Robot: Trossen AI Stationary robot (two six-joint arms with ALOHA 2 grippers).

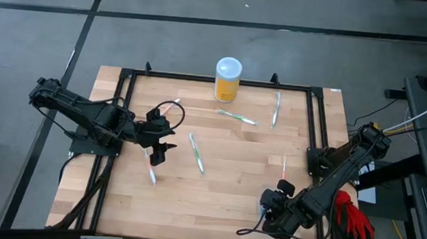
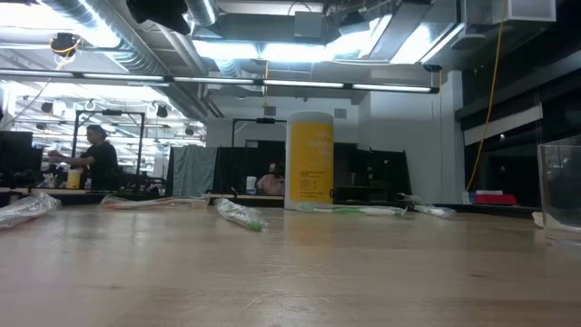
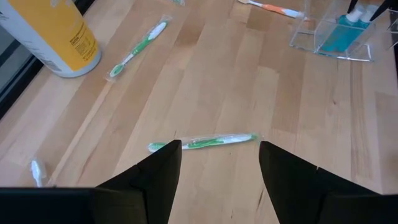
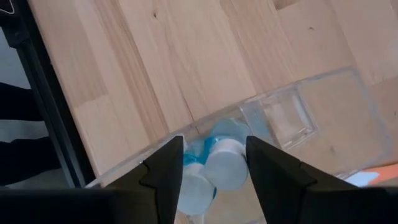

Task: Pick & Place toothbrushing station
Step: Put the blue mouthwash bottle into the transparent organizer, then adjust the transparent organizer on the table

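I'm seeing the left gripper (image 1: 159, 155) hovering half open at nine o'clock, over a wrapped green brush (image 3: 202, 142) lying on the table (image 1: 223, 189). The jar (image 1: 227, 79) is standing at twelve. At five o'clock the right gripper (image 4: 208, 163) is hanging parted over the clear cup (image 4: 280, 118), astride two white-capped blue tubes (image 4: 225, 163) standing inside it.

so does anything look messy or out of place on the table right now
Yes. The toothbrushes lie scattered at different angles across the table instead of gathered: one green toothbrush mid-table, another near the yellow jar, a pinkish one toward the right tool. Nothing looks spilled or broken.
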